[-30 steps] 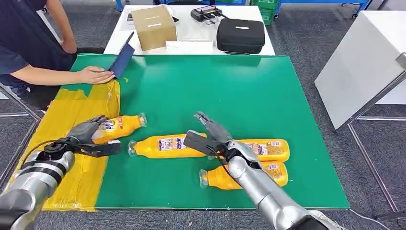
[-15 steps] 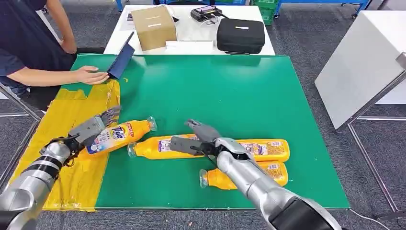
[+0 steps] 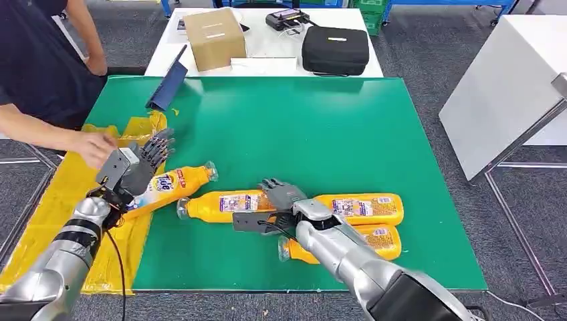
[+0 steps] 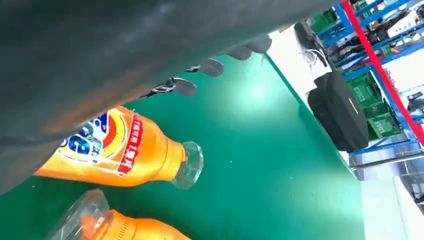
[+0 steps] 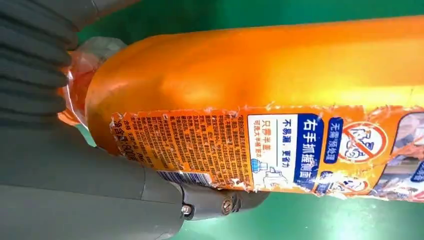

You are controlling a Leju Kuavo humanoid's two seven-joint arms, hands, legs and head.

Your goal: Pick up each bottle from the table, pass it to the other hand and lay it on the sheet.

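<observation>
The left robot hand [image 3: 137,166] is lifted above the yellow sheet [image 3: 70,200], fingers spread and holding nothing; the bottle [image 3: 167,187] beside it lies half on the sheet's edge, half on the green surface [image 3: 321,127], neck pointing onto the green. It could roll off the sheet, since only its base rests there. A person's hand [image 3: 93,147] hovers close by the left robot hand, so a sudden swing could strike it. The right robot hand [image 3: 271,207] is open and low against a second bottle [image 3: 227,204], not gripping it. Two more bottles [image 3: 364,208] lie just beside it, touching or nearly so; lifting could nudge them and send them rolling
</observation>
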